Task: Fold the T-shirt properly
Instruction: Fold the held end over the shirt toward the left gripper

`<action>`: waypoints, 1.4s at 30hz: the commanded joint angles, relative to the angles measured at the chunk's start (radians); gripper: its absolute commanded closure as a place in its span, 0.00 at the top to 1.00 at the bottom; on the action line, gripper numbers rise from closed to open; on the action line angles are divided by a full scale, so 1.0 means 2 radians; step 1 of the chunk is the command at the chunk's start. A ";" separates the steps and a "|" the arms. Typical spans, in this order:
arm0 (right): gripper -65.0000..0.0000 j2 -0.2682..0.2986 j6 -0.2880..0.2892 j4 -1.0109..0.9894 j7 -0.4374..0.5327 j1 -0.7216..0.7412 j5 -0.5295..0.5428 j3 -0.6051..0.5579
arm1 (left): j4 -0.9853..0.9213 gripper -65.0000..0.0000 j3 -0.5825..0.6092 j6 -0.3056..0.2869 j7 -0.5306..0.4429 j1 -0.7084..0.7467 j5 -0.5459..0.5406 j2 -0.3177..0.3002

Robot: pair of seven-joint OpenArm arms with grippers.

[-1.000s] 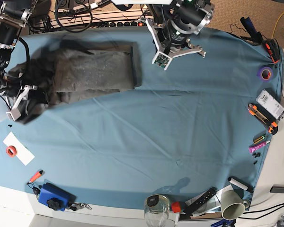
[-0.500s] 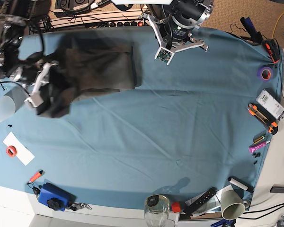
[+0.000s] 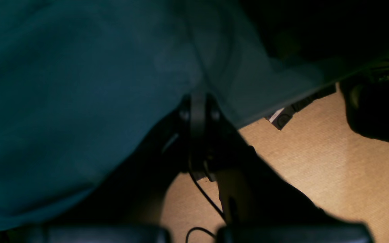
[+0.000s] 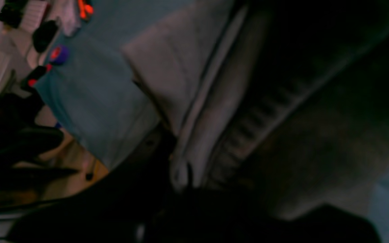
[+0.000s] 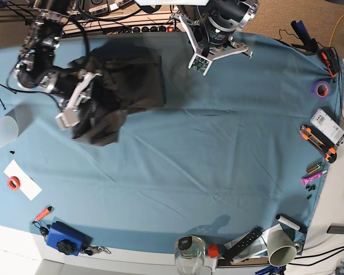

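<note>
Right arm lifts the shirt edge

I see the right gripper (image 5: 74,109) clamped on the bunched edge of the T-shirt (image 5: 132,80), raised over the blue cloth (image 5: 218,149) at the far left; further back, my left gripper (image 5: 209,51) is closed and holds nothing

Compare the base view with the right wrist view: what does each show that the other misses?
Only the base view shows the whole blue cloth, the left gripper hanging away from the T-shirt, and the tools along the edges, like the mug. Only the right wrist view shows the shirt's hem and seam close up, running into the right gripper's jaws. Both show the shirt, the cloth and the purple tape roll.
</note>
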 commanded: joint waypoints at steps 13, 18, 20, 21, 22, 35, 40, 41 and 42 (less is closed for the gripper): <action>0.26 0.003 0.001 0.008 0.023 0.013 -0.025 -0.047 | 0.008 0.00 0.002 0.000 -0.008 0.003 0.000 0.002; 0.26 0.001 0.001 0.009 0.012 0.041 -0.018 -0.047 | 0.008 0.00 0.002 0.000 -0.009 0.004 0.000 0.002; 0.26 0.000 0.001 0.009 0.012 0.047 -0.018 -0.047 | 0.008 0.00 0.002 0.000 -0.014 0.006 0.000 0.002; 0.26 0.001 0.001 0.009 0.012 0.047 -0.018 -0.047 | 0.008 0.00 0.002 0.000 -0.017 0.009 0.000 0.003; 0.26 0.001 0.001 0.009 0.012 0.047 -0.017 -0.047 | 0.008 0.00 0.002 0.000 -0.017 0.010 0.000 0.003; 0.26 0.000 0.001 0.074 0.012 0.050 0.129 -0.047 | 0.008 0.00 0.002 0.000 -0.025 0.013 0.000 0.003; 0.26 0.000 0.001 0.080 0.012 0.054 0.095 -0.040 | 0.008 0.00 0.002 0.000 -0.028 0.019 0.000 0.003; 0.26 0.001 0.001 0.080 0.012 0.054 0.082 -0.033 | 0.008 0.00 0.002 0.000 -0.030 0.020 0.000 0.003; 0.26 0.000 0.001 0.080 0.012 0.054 0.070 -0.025 | 0.008 0.00 0.002 0.000 -0.030 0.020 0.000 0.003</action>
